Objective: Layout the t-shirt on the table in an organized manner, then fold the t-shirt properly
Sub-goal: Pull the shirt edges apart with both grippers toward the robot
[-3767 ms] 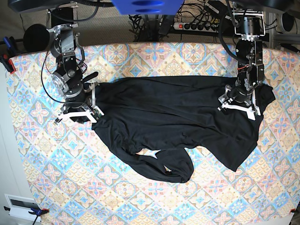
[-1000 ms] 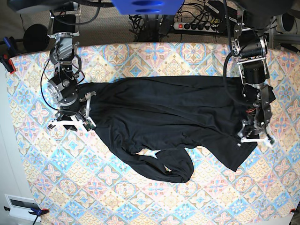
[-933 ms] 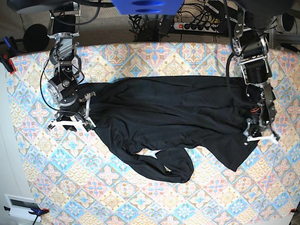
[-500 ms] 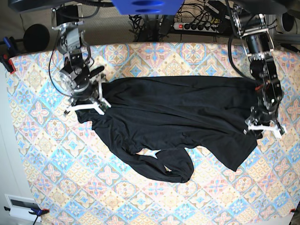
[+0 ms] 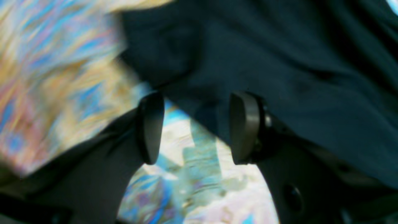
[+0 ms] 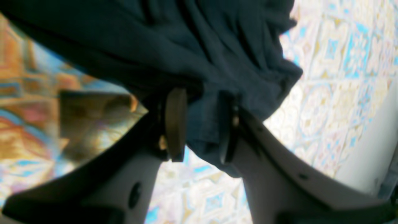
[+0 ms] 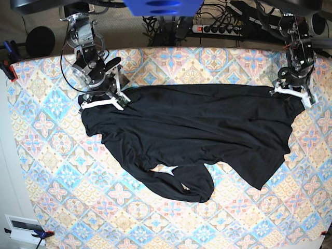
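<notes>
Hovering over black t-shirt (image 7: 197, 135) on patterned desk (image 7: 62, 176).
Right claw (image 6: 200, 124) stood part open above the fabric; left claw (image 5: 197, 127) stood spread, shirt edge just beyond its tips.

One black t-shirt (image 7: 197, 135), spread across one table (image 7: 46, 171) draped in pastel tile-pattern cloth. Two robot arms, each ending in one gripper: left gripper (image 7: 290, 93) at the garment's far corner, right gripper (image 7: 101, 101) at the opposite end. One power strip (image 7: 220, 28) at the table's corner. Three orange clamps (image 7: 8, 70) on the table's edge.
</notes>
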